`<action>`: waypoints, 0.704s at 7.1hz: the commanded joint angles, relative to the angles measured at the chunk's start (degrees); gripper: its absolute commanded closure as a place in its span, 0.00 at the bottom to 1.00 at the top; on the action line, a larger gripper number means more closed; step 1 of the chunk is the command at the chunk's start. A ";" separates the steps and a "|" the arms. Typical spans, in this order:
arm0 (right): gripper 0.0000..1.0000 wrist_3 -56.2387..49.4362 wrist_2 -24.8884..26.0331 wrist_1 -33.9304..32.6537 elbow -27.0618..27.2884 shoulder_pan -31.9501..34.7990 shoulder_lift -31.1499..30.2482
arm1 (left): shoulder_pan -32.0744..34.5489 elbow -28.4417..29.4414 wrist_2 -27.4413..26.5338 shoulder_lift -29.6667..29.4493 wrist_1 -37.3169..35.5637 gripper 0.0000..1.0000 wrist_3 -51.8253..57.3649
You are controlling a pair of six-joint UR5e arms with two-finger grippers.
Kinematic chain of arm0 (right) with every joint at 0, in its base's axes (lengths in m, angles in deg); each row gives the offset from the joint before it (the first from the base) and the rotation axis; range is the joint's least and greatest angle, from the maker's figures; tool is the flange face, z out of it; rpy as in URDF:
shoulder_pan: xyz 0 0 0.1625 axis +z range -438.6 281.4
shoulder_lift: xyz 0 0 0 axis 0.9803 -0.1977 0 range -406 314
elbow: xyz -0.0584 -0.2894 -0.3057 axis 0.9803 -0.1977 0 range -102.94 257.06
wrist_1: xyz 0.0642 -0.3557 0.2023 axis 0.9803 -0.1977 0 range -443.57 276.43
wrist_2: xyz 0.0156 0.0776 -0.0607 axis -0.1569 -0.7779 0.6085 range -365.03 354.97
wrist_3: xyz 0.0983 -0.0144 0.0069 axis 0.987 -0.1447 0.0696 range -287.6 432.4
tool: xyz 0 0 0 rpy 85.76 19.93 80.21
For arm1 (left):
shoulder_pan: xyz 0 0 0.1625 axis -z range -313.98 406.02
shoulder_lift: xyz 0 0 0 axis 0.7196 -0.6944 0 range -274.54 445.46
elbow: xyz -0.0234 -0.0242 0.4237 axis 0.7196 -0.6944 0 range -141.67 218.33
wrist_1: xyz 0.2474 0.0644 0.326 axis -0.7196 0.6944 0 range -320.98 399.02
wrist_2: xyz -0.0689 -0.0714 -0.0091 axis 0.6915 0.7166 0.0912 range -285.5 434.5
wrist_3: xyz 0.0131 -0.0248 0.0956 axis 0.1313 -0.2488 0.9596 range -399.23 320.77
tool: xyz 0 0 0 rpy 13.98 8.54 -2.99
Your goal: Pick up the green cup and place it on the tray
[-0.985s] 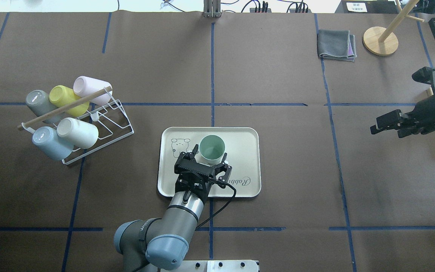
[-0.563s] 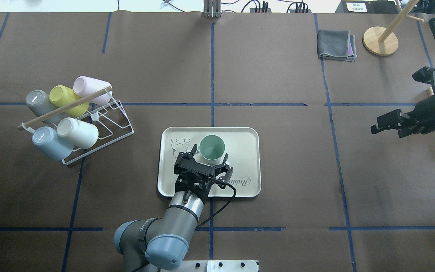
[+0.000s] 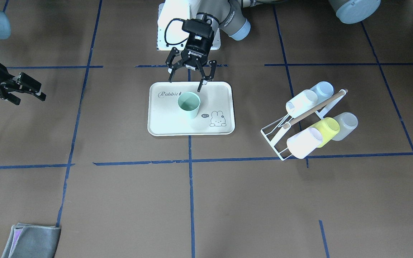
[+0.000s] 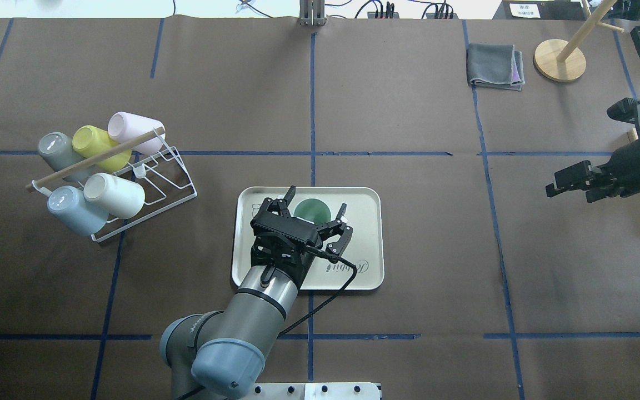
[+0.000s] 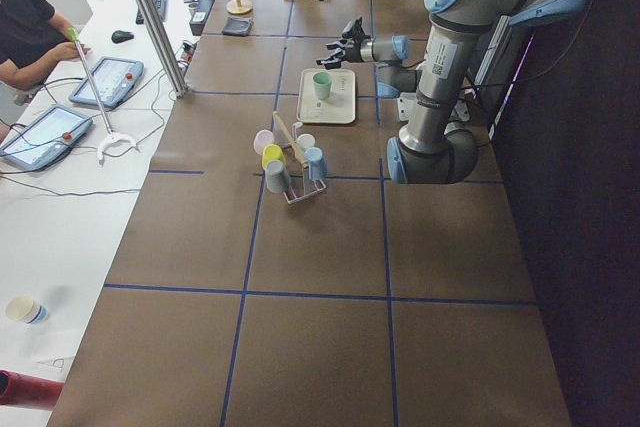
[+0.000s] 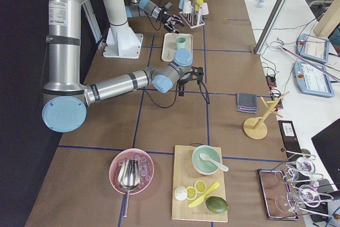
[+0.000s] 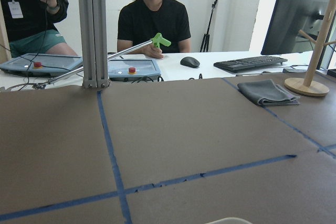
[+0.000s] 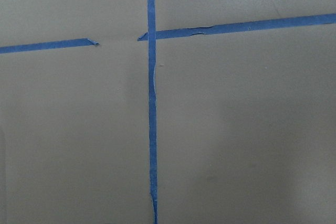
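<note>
The green cup (image 3: 188, 104) stands upright on the cream tray (image 3: 218, 94), near its middle. In the overhead view the green cup (image 4: 311, 209) is partly covered by my left gripper (image 4: 318, 206), which hangs open and empty above it over the tray (image 4: 361, 222). From the front my left gripper (image 3: 186, 83) is above the tray's robot-side edge, clear of the cup. My right gripper (image 4: 552, 186) is open and empty, far off at the table's right side. The left wrist view shows only a sliver of the tray rim (image 7: 226, 220).
A white wire rack (image 4: 153, 183) with several cups, among them a yellow-green one (image 4: 95, 145) and a light blue one (image 4: 75, 210), stands left of the tray. A folded grey cloth (image 4: 495, 66) and a wooden stand (image 4: 559, 58) are at the far right.
My left gripper has lifted up and opened a little wider. The cup stays upright on the tray. The right arm has barely moved.
</note>
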 commanded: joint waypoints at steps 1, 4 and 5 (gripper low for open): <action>0.00 0.00 -0.02 -0.09 0.00 0.63 0.16 | 2.97 -9.51 0.14 1.42 -0.50 0.00 6.42; 0.00 -0.70 0.51 -0.88 -0.09 4.84 -0.10 | 12.55 -9.80 1.71 6.17 -5.56 0.00 5.91; 0.00 -1.06 0.59 -0.88 -0.35 6.86 -0.71 | 16.67 -9.89 6.08 6.87 -10.04 0.00 5.73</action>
